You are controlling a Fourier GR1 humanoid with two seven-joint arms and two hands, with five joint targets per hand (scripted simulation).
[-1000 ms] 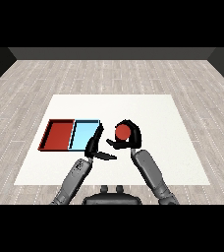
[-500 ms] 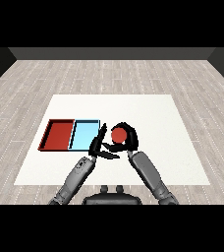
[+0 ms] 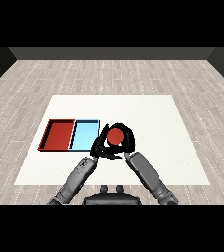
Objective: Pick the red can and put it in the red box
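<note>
While right hand (image 3: 125, 142) curls round red can (image 3: 115, 136), white table (image 3: 153, 123) sits on grey plank floor (image 3: 133, 74); left hand (image 3: 100, 145) close against can.

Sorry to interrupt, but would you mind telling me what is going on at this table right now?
The robot's right hand is curled round the red can, just to the right of the light blue tray. The left hand sits close beside the can, its fingers hard to make out. The red tray, where the can should go, lies further left with nothing in it, so the can has not been placed yet.
</note>
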